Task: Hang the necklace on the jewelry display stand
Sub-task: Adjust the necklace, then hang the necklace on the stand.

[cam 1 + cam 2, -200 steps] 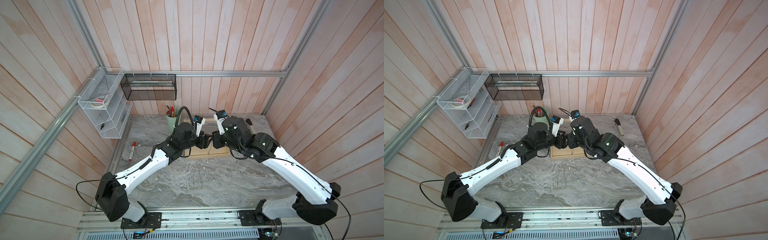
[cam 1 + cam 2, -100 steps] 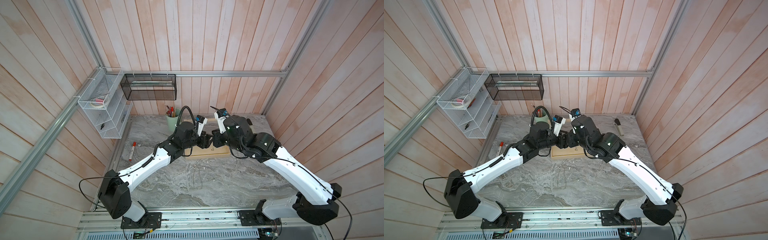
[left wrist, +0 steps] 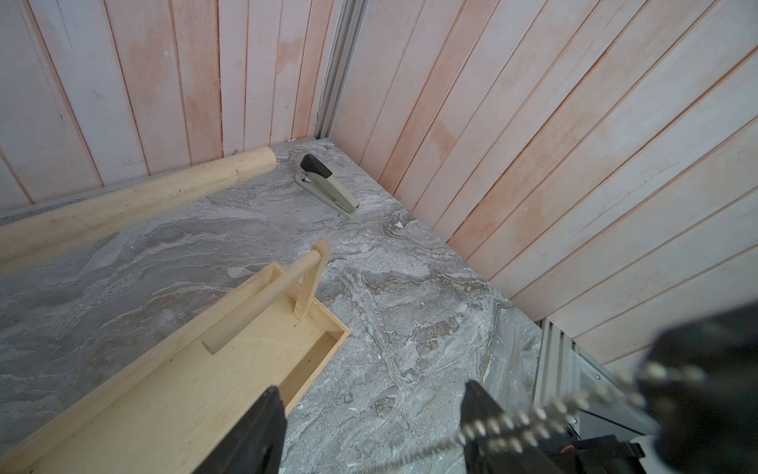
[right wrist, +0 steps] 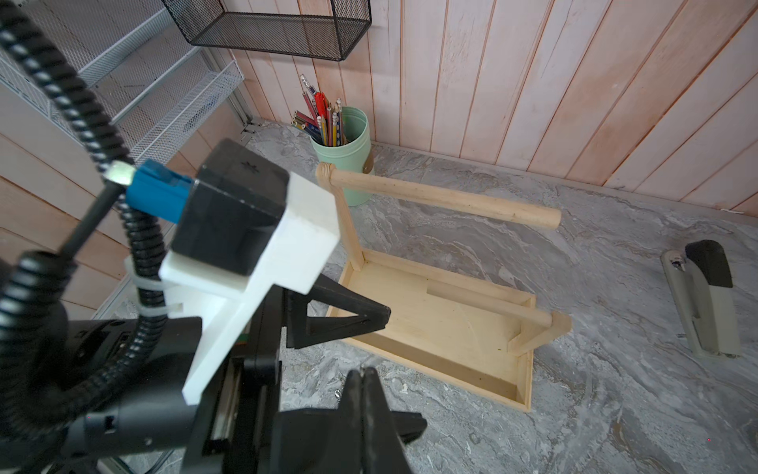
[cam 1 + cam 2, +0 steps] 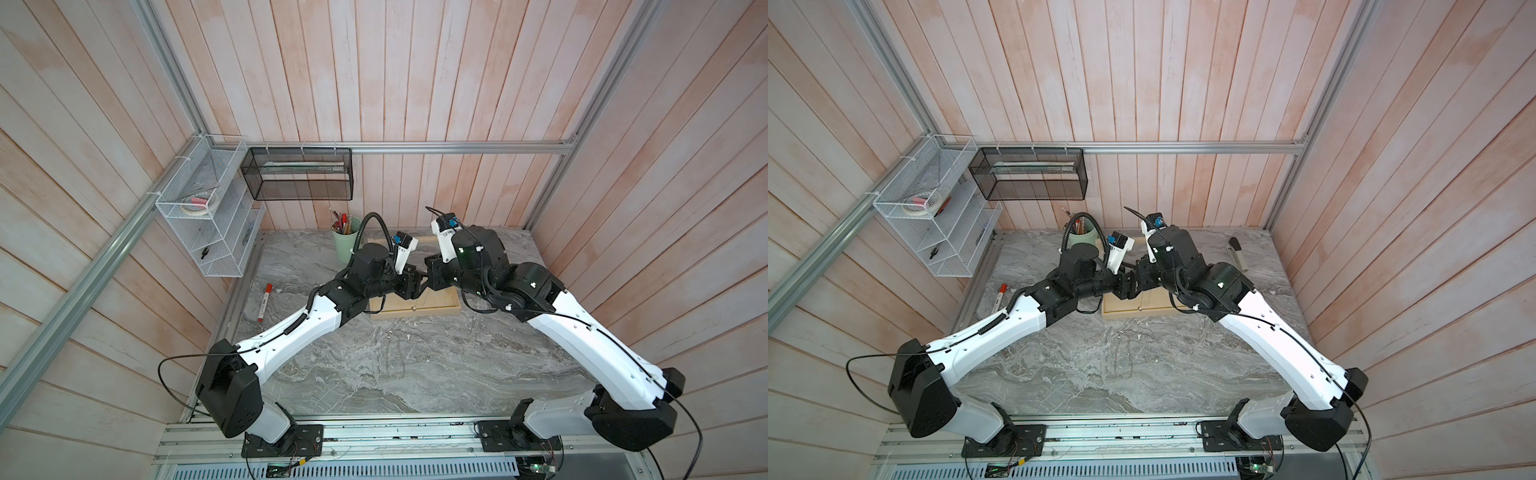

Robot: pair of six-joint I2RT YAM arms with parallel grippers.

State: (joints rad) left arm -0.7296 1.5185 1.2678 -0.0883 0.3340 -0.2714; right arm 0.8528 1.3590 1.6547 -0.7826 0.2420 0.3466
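Pale necklace (image 3: 541, 411) hangs straight down from clenched right tool (image 4: 363, 375); left tool (image 3: 371, 394) gapes beside it.

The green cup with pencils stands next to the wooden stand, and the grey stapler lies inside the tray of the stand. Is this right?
Not fully. The grey stapler lies on the table, apart from the wooden stand, not inside its tray; the right wrist view shows this. The green cup with pencils does stand next to the stand.
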